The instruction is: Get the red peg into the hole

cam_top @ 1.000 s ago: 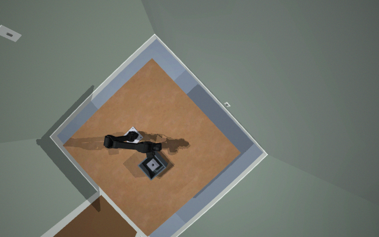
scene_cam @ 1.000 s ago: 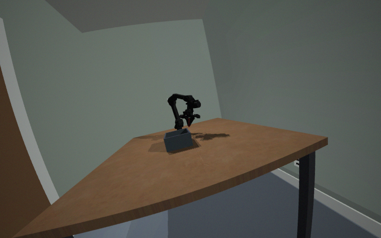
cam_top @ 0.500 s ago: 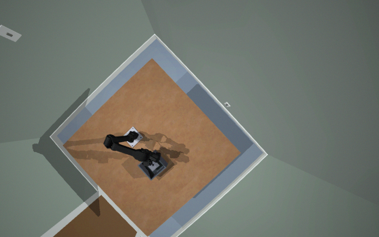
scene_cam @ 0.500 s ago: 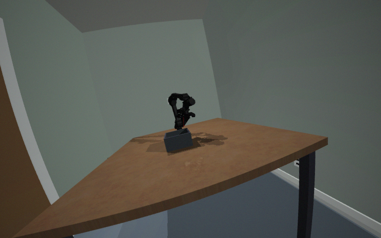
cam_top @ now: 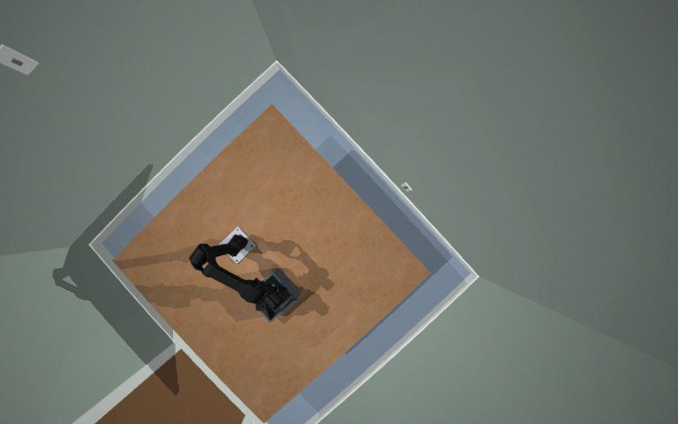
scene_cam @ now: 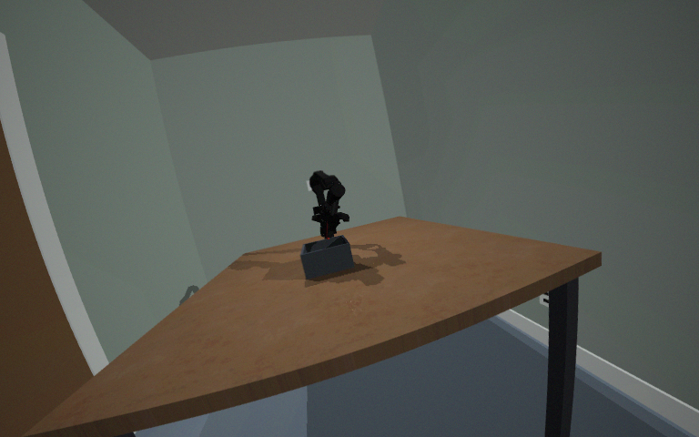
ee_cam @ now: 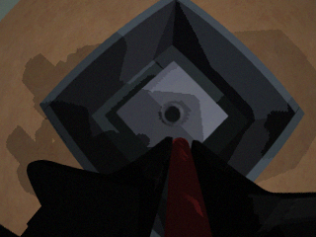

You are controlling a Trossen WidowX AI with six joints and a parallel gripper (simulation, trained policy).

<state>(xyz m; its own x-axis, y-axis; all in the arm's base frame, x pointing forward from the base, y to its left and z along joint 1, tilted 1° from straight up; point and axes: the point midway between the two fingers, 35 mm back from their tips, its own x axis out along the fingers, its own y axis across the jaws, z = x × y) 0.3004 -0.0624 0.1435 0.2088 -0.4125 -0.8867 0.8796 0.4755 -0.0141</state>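
Red is the peg (scene_cam: 327, 230) (ee_cam: 187, 193), and I am pinching it between the two fingers of my gripper (cam_top: 275, 289) (scene_cam: 328, 227) (ee_cam: 181, 144). Its rounded end shows between my fingertips in the wrist view; in the view from above, the peg is hidden under my own parts. My gripper is over the open box (cam_top: 294, 286) (scene_cam: 329, 260) (ee_cam: 232, 64), and the peg is not in the hole (ee_cam: 172, 114). How far its end is above the rim, I cannot tell exactly.

The hole is round and dark, in the middle of the pale square plate (ee_cam: 212, 114) at the bottom of the box. From the wrist, one sees this hole well, just beyond the end of the peg. Shadow covers a part of the plate.

Around these things, the grey-blue box stands on the brown table (cam_top: 299, 200) (scene_cam: 308, 319). My black arm (cam_top: 229, 282) (scene_cam: 328, 182) is bent, and its foot is on a white base plate (cam_top: 237, 258), near the box but apart from it.

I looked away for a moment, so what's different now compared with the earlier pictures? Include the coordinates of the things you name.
The pincer (scene_cam: 328, 236) (ee_cam: 181, 144) swung from beside the open box (scene_cam: 328, 260) (ee_cam: 133, 49) to above it, still gripping the red peg (scene_cam: 327, 231) (ee_cam: 185, 193). The box stayed put.
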